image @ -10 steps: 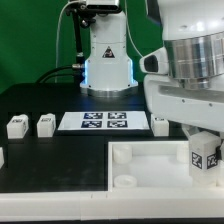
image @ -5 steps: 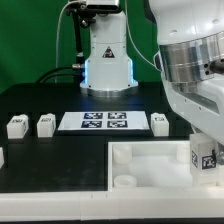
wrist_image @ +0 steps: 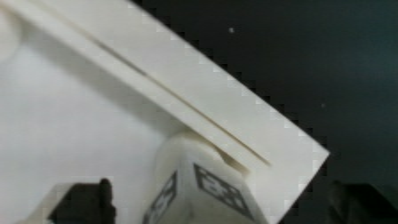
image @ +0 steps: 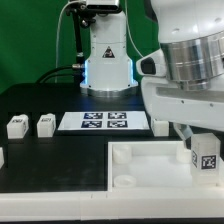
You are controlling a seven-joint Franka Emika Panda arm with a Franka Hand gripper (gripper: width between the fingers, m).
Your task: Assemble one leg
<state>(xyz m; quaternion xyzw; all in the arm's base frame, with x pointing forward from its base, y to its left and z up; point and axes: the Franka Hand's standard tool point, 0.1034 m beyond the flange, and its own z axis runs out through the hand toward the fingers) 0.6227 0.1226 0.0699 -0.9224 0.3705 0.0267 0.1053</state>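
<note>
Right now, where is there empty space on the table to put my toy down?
The black table is bare behind the two loose legs, and between them and the white panel. It is crowded at the exterior view's right, where the gripper holds a leg over the panel.

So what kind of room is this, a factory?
More likely a robot lab test bench. A black table sits before a green backdrop, with a marker board of printed tags and small tagged white legs laid out.
</note>
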